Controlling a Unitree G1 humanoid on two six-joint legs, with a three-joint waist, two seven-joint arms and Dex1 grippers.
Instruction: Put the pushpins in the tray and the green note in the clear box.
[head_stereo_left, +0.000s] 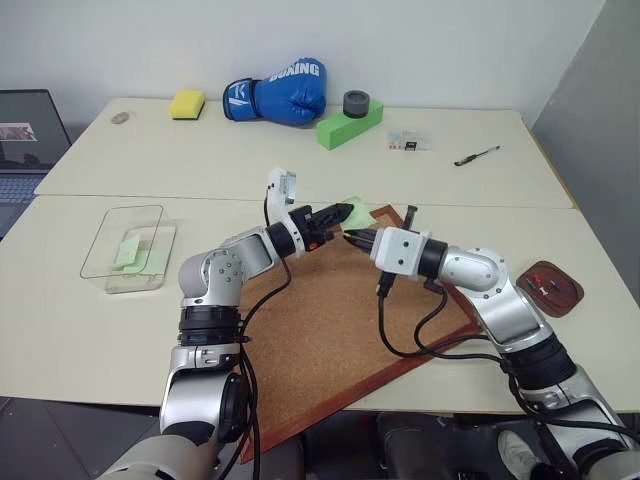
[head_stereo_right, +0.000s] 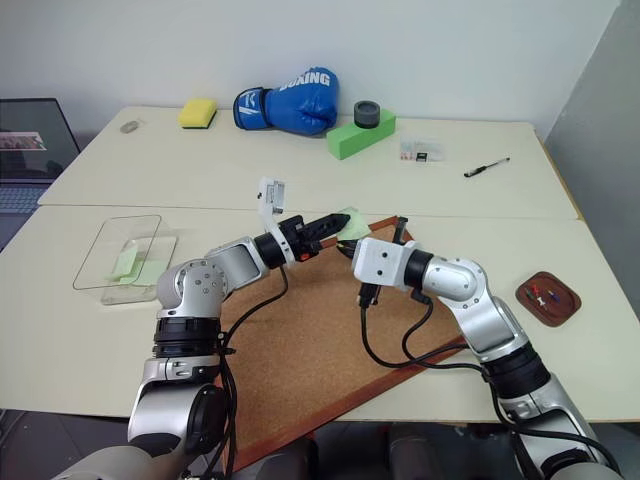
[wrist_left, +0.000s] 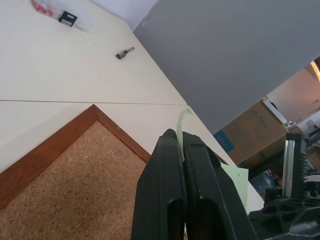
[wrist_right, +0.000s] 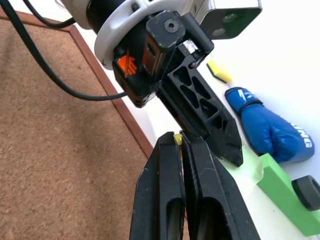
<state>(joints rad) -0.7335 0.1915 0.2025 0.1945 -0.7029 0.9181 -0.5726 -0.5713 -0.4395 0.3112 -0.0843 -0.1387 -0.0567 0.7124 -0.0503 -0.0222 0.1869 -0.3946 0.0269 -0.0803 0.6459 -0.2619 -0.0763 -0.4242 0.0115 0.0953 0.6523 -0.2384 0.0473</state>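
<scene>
Head view first: your left gripper (head_stereo_left: 340, 213) is clamped tight on the green note (head_stereo_left: 354, 210), holding it up over the far corner of the corkboard (head_stereo_left: 330, 330). Your right gripper (head_stereo_left: 357, 238) sits tip to tip with it, just below, fingers pressed together. The clear box (head_stereo_left: 122, 240) lies well off to your left on the table (head_stereo_left: 200, 160), with pale-green slips inside. The tray (head_stereo_left: 551, 288) rests on your right past the corkboard's edge, and small pushpins (head_stereo_left: 543, 290) lie in it, one red.

Left wrist view: your two black fingers (wrist_left: 165, 195) are pinched together with the note's thin edge (wrist_left: 181, 125) sticking out between them, and more of the green paper shows behind the fingers. The corkboard's wooden corner is below.

Right wrist view: your fingers (wrist_right: 167, 200) are fully together, and a tiny yellow pin head (wrist_right: 177, 138) peeks out at their tip. The left gripper (wrist_right: 220, 132) crosses just beyond them, with the note (wrist_right: 247, 167) in its tip.
</scene>
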